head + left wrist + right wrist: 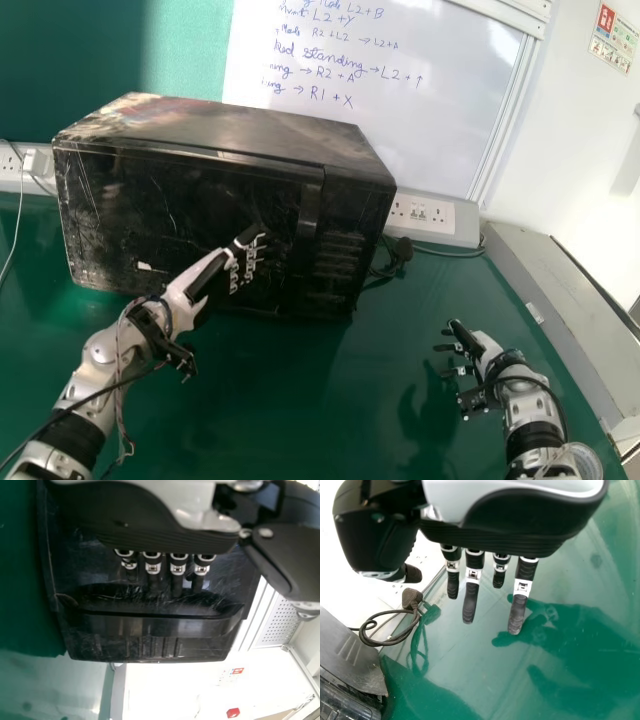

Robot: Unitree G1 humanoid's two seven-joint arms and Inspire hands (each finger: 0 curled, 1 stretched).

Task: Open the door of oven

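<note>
Oven (170, 210): stood shut, just beyond the left hand (205, 277), whose fingers were straight
Right hand (484, 350): hung right of the oven, fingers straight
Tabletop (320, 410): was green beneath the oven
Board (400, 140): stood behind the oven

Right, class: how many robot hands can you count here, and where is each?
2. The left hand is at the front of the black oven; the right hand is above the green table, to the oven's right.
</note>
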